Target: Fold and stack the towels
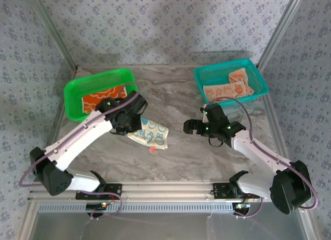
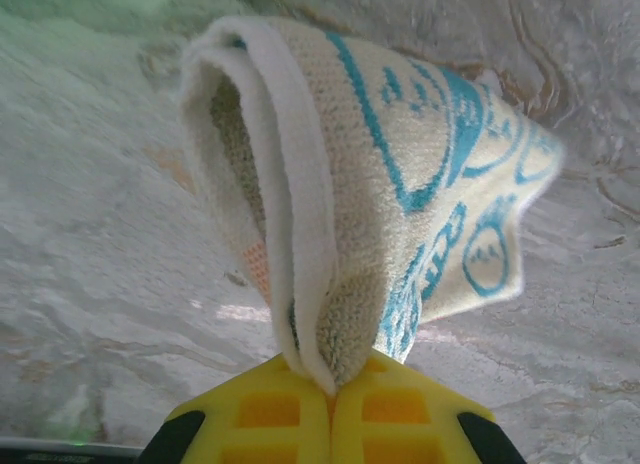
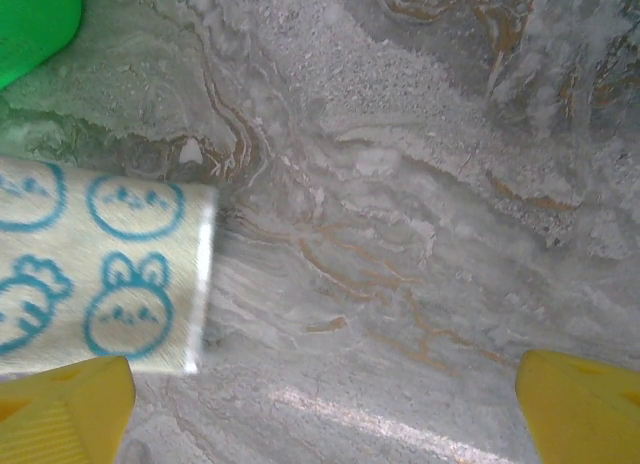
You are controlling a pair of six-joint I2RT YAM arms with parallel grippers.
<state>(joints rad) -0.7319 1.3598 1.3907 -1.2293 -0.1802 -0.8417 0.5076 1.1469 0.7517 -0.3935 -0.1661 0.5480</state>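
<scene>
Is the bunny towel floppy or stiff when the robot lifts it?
Probably floppy: the bunny towel bends over itself where the left gripper pinches it. Likely light, since it's a small, thin cloth. Its fuzzy weave probably won't slip easily.

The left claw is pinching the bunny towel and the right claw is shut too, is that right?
Not quite. The left claw does pinch the bunny towel, but the right claw is wide open and holds nothing, as the right wrist view shows.

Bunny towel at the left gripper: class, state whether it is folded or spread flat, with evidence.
Folded: the bunny towel shows doubled layers around a rounded fold, pinched in the shut left gripper.
</scene>
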